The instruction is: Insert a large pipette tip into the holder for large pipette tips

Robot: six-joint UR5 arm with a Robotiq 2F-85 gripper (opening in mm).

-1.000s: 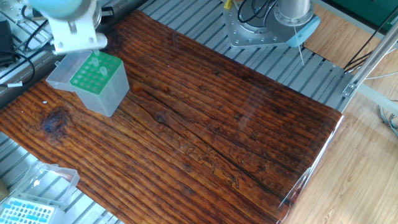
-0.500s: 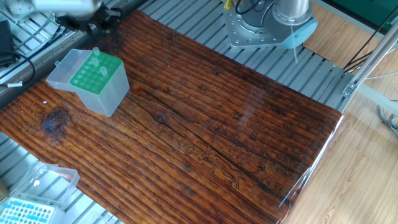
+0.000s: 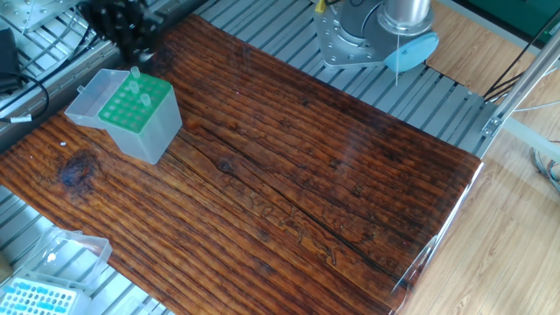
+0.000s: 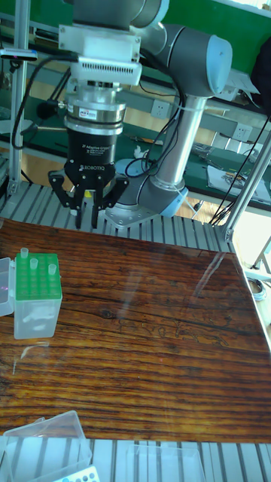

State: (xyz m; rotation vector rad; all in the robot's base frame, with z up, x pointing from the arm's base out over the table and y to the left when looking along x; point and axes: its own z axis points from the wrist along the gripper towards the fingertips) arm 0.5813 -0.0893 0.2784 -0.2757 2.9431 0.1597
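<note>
The holder for large pipette tips (image 3: 140,114) (image 4: 38,301) is a clear box with a green rack, standing at the table's left with its clear lid (image 3: 87,101) folded open. Up to three large pipette tips (image 3: 135,79) (image 4: 52,266) stand upright in the rack's holes. My gripper (image 3: 133,48) (image 4: 86,218) hangs well above and behind the holder, apart from it. Its black fingers (image 4: 78,212) point down with a narrow gap, and nothing is between them.
A smaller box with a light blue rack (image 3: 39,299) (image 4: 79,474) and its clear lid (image 3: 77,249) sit at the front left corner. The arm's base (image 3: 359,39) stands behind the table. Cables (image 3: 22,87) lie at the far left.
The gripper was well above the green rack a second ago. It has risen and drawn back, empty, and a tip stays standing in the rack.
</note>
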